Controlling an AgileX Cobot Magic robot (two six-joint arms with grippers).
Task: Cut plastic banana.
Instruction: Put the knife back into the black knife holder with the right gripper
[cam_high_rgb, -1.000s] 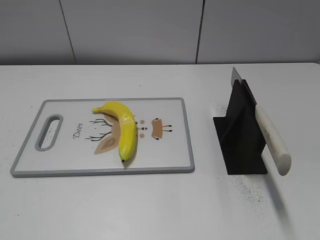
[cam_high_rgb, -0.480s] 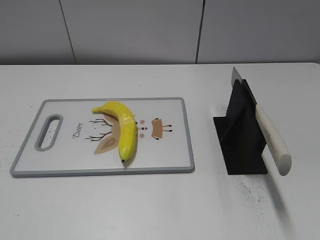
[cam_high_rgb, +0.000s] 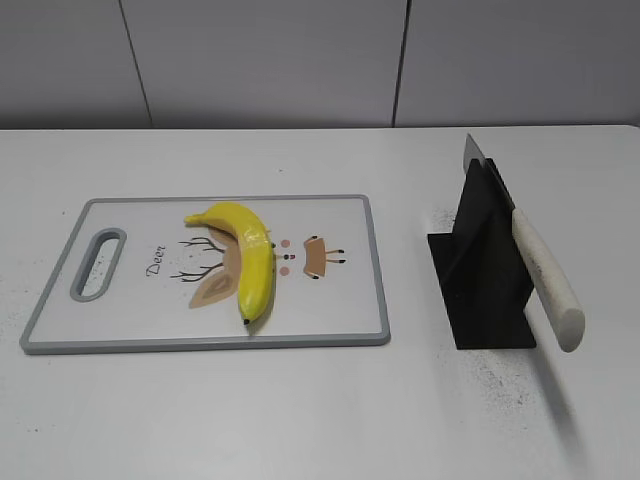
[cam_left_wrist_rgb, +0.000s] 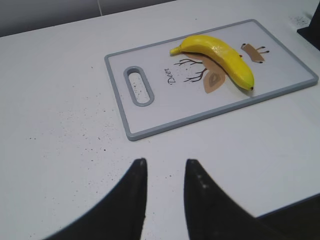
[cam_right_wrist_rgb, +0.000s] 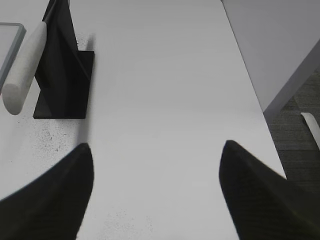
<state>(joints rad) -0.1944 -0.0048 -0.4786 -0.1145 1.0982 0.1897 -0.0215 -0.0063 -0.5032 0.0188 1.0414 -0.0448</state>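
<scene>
The plastic banana is glossy yellow, curved, and lies on a white cutting board with a grey rim; it also shows in the left wrist view. A knife with a cream handle rests slanted in a black stand; its handle shows in the right wrist view. My left gripper is open and empty over bare table, short of the board. My right gripper is wide open and empty, to the right of the stand. Neither gripper shows in the exterior view.
The board has a handle slot at its left end and a deer drawing. The table's right edge runs close to my right gripper, with floor beyond. A grey wall stands behind the table.
</scene>
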